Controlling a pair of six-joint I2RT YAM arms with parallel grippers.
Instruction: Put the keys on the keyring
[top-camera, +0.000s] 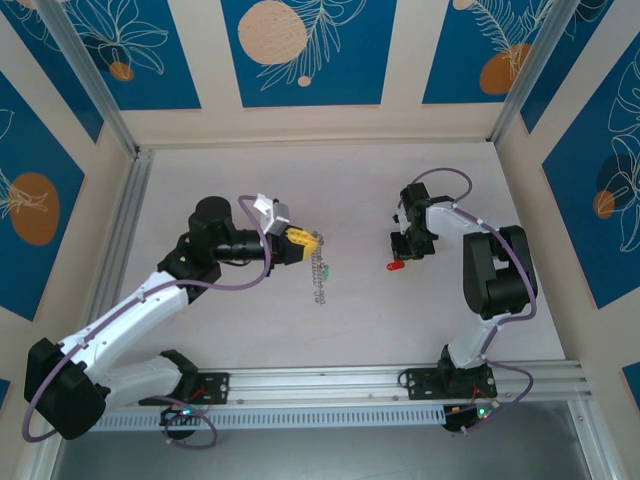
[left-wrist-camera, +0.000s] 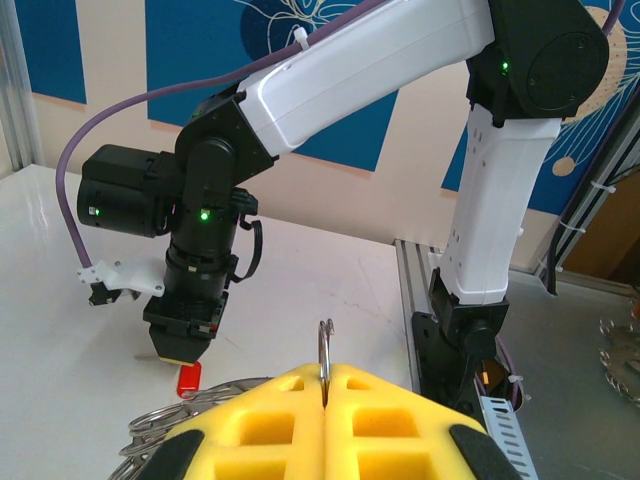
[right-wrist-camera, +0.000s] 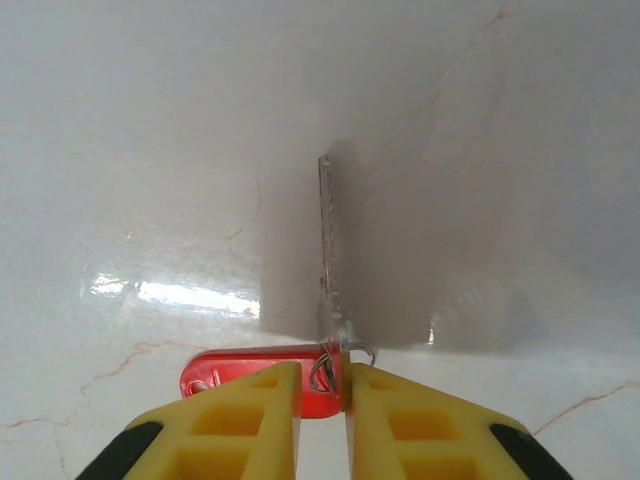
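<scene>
On the left, the left gripper reaches toward the middle of the table. In the left wrist view its yellow jaws are pressed together with a thin metal loop of the keyring pinched upright between them. More silvery loops bunch just beside the left fingertip. From above, the rest of the keyring trails from the jaws as a limp chain toward the near edge. The green key sits against the chain about halfway down. Well apart to the right, the red key lies on the table at the tip of the right gripper. In the right wrist view those jaws stand at a narrow gap, straddling the key where its blade meets the red head. The blade stands on edge, pointing away from the fingers, and the red head lies flat beside the left fingertip.
</scene>
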